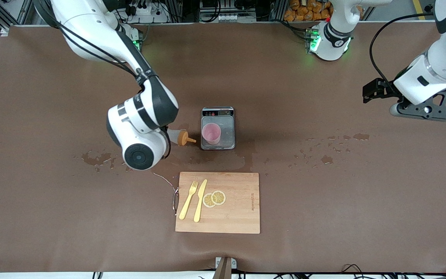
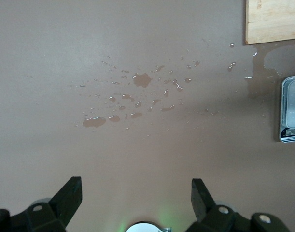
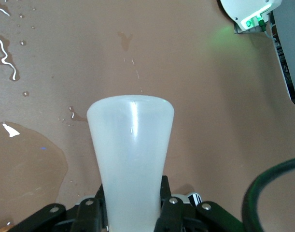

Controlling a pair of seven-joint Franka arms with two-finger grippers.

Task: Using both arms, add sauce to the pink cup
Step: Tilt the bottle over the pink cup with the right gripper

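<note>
Nearest the front camera lies a wooden cutting board (image 1: 230, 217) carrying a yellow fork (image 1: 188, 200), a yellow knife (image 1: 200, 200) and two lemon slices (image 1: 214, 198). Farther from the camera, the pink cup (image 1: 211, 133), a pale, round tumbler, stands on a small scale (image 1: 226, 128); what it contains cannot be told. The right gripper (image 3: 130, 212) clamps the sauce (image 1: 179, 137), a translucent whitish bottle tipped sideways, its orange nozzle pointing at the cup from just beside the scale. The left gripper (image 2: 136, 195) waits with fingers spread over spilled droplets (image 2: 137, 92) toward the left arm's end of the table (image 1: 323, 201).

The right arm's wrist hides most of the sauce bottle (image 1: 176, 136).
</note>
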